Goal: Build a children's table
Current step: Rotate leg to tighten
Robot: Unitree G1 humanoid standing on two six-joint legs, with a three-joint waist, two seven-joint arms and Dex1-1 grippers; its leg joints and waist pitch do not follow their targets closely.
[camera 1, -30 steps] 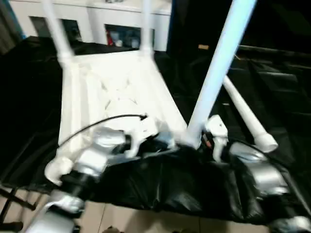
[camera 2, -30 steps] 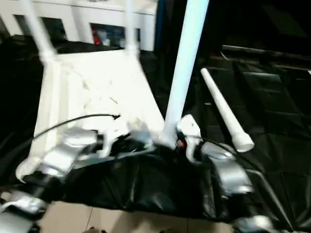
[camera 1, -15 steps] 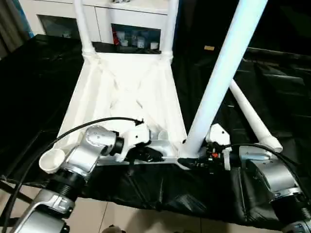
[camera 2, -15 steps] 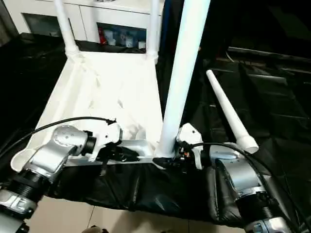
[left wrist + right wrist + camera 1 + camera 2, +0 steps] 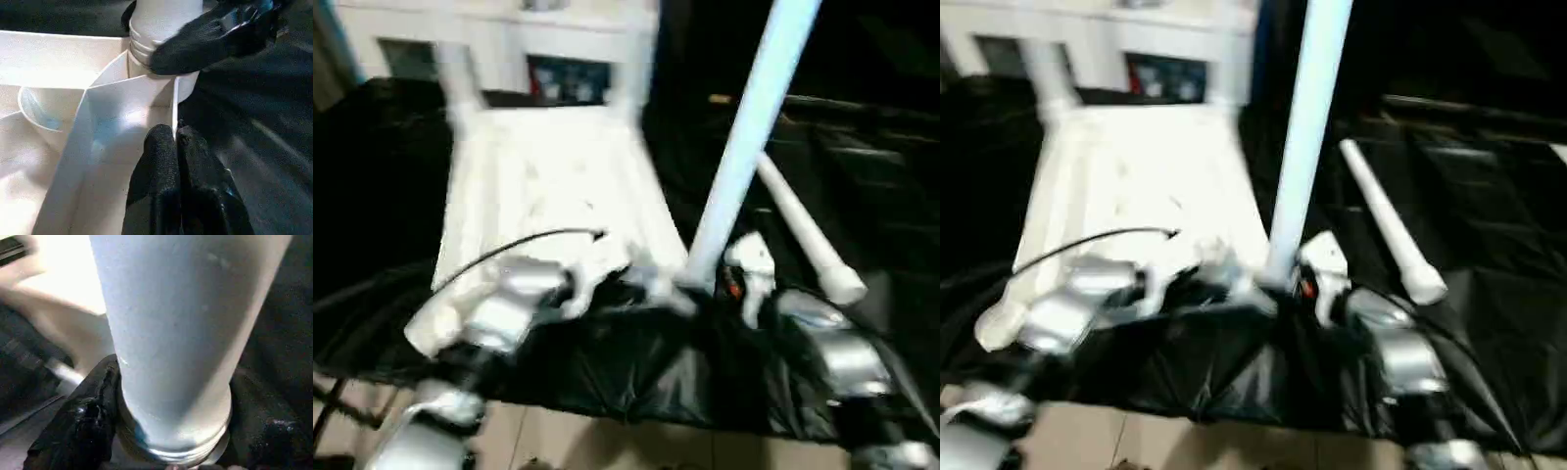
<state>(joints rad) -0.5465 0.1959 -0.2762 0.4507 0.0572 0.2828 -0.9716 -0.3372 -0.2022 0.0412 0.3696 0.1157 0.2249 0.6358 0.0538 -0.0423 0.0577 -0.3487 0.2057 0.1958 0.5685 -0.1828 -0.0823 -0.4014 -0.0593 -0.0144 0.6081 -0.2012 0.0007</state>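
The children's table top (image 5: pixel 548 176) lies upside down, ribs up, on black cloth. Two white legs (image 5: pixel 460 83) stand in its far corners. A third leg (image 5: pixel 744 137) stands upright in the near right corner socket. My right gripper (image 5: pixel 705 289) is shut on the ridged base of that leg (image 5: pixel 186 333), one black finger (image 5: pixel 93 416) on each side. Its finger (image 5: pixel 205 41) presses on the collar in the left wrist view. My left gripper (image 5: pixel 177 139) is shut, its tips pinching the top's near edge rib beside that socket. A fourth leg (image 5: pixel 803 235) lies loose on the right.
A white cabinet (image 5: pixel 558 39) stands behind the work. Black cloth (image 5: pixel 862 147) covers the surface and hangs over its near edge above the pale floor (image 5: pixel 607 441). A black cable (image 5: pixel 529 245) arcs over my left forearm.
The camera has swung and the picture has blurred. My right gripper's fingers have closed in around the base of the standing leg. The left gripper has stayed shut at the table's edge.
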